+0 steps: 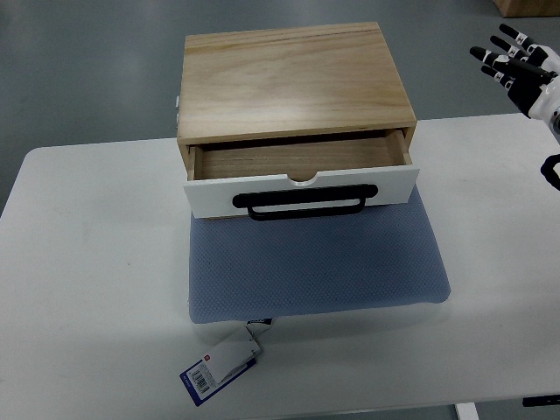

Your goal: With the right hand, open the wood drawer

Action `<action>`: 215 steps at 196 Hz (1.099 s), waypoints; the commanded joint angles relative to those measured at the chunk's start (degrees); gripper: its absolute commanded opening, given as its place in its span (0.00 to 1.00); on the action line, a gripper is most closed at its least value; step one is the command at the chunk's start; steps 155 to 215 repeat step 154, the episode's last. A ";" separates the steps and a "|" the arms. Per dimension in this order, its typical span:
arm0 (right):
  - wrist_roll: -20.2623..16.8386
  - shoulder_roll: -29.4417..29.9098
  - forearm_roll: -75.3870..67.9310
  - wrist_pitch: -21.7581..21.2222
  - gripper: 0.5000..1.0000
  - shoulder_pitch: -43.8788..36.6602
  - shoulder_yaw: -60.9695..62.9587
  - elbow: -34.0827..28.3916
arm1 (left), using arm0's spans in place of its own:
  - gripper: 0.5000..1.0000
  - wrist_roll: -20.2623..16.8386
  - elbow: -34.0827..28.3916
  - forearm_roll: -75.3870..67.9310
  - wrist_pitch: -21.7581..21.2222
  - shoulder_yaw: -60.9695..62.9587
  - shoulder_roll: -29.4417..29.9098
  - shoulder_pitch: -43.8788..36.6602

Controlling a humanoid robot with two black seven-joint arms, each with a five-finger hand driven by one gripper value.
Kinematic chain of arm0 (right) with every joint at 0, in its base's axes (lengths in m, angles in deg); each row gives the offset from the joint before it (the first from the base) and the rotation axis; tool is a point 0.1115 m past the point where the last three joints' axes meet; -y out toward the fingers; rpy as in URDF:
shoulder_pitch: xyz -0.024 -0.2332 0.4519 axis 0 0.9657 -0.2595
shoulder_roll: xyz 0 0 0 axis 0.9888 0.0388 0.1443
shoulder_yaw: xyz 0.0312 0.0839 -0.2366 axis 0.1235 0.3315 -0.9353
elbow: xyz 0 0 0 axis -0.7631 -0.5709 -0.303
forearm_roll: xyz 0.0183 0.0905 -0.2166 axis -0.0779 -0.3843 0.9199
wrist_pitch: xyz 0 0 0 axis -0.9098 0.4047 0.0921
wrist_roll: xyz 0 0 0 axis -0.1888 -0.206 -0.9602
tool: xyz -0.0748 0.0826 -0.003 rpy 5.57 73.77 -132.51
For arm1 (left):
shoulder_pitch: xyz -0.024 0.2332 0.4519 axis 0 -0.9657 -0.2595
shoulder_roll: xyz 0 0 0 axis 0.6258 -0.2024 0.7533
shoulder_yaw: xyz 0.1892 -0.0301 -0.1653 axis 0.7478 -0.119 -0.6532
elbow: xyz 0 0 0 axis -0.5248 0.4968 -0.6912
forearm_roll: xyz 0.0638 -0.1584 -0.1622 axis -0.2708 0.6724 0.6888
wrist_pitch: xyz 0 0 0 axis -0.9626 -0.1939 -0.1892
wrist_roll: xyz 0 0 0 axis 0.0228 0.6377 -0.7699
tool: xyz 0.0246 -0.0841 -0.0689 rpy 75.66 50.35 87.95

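**Drawer partly out, right hand raised clear at the table's far right**

Drawer work looks close to finished. The pale wooden box with a single drawer (pixel 293 83) sits at the far middle of the white table (pixel 87 289), its front half resting on a blue-grey padded mat (pixel 315 267). The white-fronted wooden drawer (pixel 302 179) stands pulled out a little way from the box, so that a strip of its bare wooden floor shows behind the front panel. The black bar handle (pixel 306 203) runs across the panel, with nothing touching it.

The black-and-white robot right hand (pixel 518 61) hangs at the upper right edge of the picture, well apart from the box, fingers spread and holding nothing. No left hand shows.

As a judgement, the pull has been made and the hand is off the handle; whether the opening counts as enough cannot be told from the picture. If more travel is wanted, the next move calls for bringing the right hand down and inward to the handle, hooking fingers under the bar, and drawing straight toward the table's near edge, so the light box does not slide along on the mat.

A white and blue barcode tag (pixel 219 372) hangs from the mat's near edge.
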 commanded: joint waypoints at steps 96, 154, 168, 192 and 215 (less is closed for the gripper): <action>11.13 6.74 -1.07 0.47 0.86 6.49 0.85 0.52 | 1.00 0.02 0.00 -0.01 -0.01 0.00 0.00 0.00; 11.75 7.18 -1.77 0.38 0.86 7.63 -0.73 2.01 | 1.00 0.02 0.00 -0.01 -0.01 0.00 0.00 0.08; 11.75 7.18 -1.77 0.38 0.86 7.63 -0.73 2.01 | 1.00 0.02 0.00 -0.01 -0.01 0.00 0.00 0.08; 11.75 7.18 -1.77 0.38 0.86 7.63 -0.73 2.01 | 1.00 0.02 0.00 -0.01 -0.01 0.00 0.00 0.08; 11.75 7.18 -1.77 0.38 0.86 7.63 -0.73 2.01 | 1.00 0.02 0.00 -0.01 -0.01 0.00 0.00 0.08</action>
